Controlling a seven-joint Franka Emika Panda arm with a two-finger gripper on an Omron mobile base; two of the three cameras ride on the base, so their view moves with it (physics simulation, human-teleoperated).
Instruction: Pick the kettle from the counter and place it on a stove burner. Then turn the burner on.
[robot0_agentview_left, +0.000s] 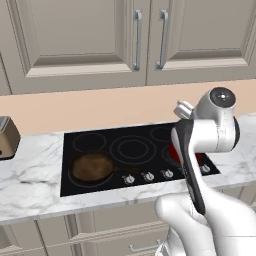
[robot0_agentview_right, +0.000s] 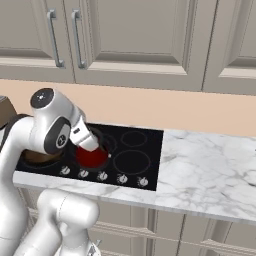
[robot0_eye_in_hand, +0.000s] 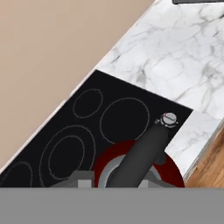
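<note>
Pincer: the gripper is seen from the hand view with its fingers closed on the black handle of the kettle; the handle runs up between the two tips; the jaws are well apart, pinching that fairly wide handle.
Kettle: the red round body is seen directly below the hand; in the right base view the kettle is found over the black glass cooktop, in its front part, just behind the row of knobs; whether it rests on the glass or hangs just above it cannot be told; in the left base view a slice of red is glimpsed behind the white arm.
Stove burner: the double-ringed stove burner is seen beside the kettle in the hand view; the same large circle is shown bare in the middle of the cooktop.
Frying pan: a brown frying pan is placed on the front left circle, well apart from the kettle.
Counter: the white marble counter is spread on both sides of the cooktop.
Knobs: a grey knob is seen at the cooktop's corner, near the handle's far end.
</note>
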